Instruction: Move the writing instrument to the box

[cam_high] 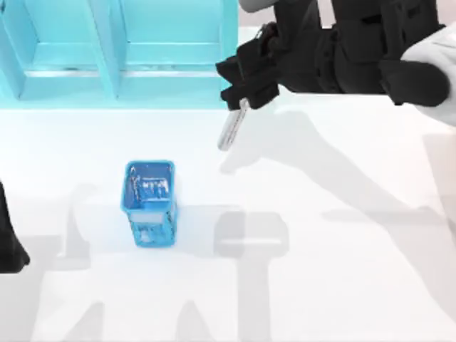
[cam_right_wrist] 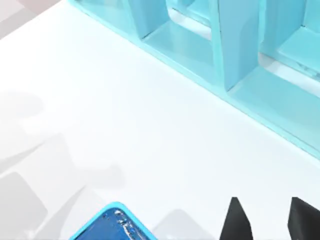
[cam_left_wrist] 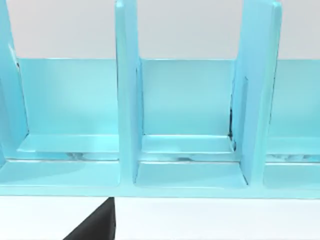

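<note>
The writing instrument (cam_high: 231, 128) is not in sight. My right gripper (cam_high: 243, 98) is open, with nothing between its fingers. The arm reaches in from the top view's right. A small blue mesh box (cam_high: 149, 203) stands on the table to the front left of the gripper, well apart from it. In the right wrist view the two black fingertips (cam_right_wrist: 235, 220) show with the mesh box's rim (cam_right_wrist: 112, 225) off to one side. My left arm (cam_high: 8, 246) is parked at the table's left edge.
A large light-blue divided organizer (cam_high: 117, 53) runs along the back left of the table, its compartments (cam_left_wrist: 187, 125) open toward the front. The white tabletop (cam_high: 342, 271) stretches across the front and right.
</note>
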